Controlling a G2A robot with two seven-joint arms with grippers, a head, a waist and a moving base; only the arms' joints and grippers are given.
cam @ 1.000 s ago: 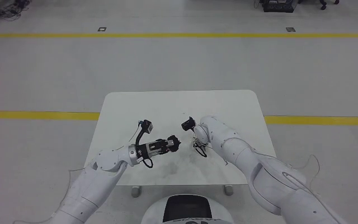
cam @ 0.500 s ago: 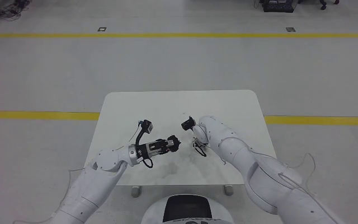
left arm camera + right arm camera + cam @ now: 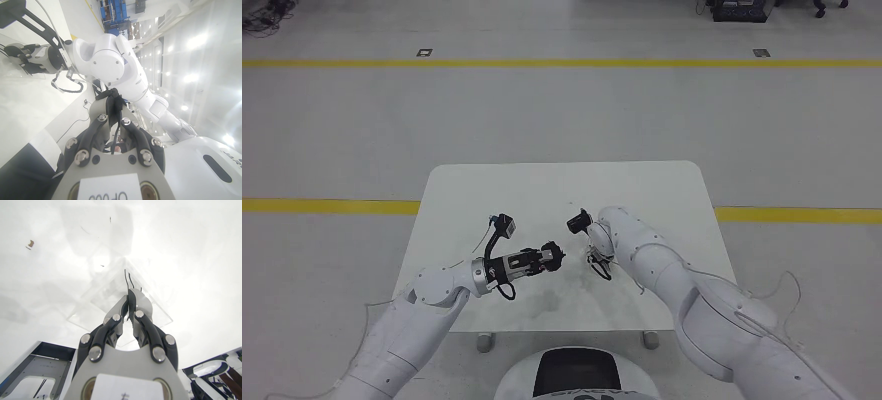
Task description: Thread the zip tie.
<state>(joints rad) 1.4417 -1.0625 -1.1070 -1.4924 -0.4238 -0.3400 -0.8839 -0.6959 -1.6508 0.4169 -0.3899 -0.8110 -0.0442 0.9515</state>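
A white table [image 3: 642, 190] bears a clear plastic tray [image 3: 88, 306] and a small brown scrap [image 3: 30, 244].

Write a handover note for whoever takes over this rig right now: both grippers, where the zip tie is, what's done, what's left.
Left gripper: shut on a bulky black object, held above the table.
Right gripper: shut, tips down over a clear plastic piece on the table, with a thin black strand, likely the zip tie, apparently pinched.
Done: the black object and the strand seem gripped.
Left: the grippers are apart; no threading is visible yet.
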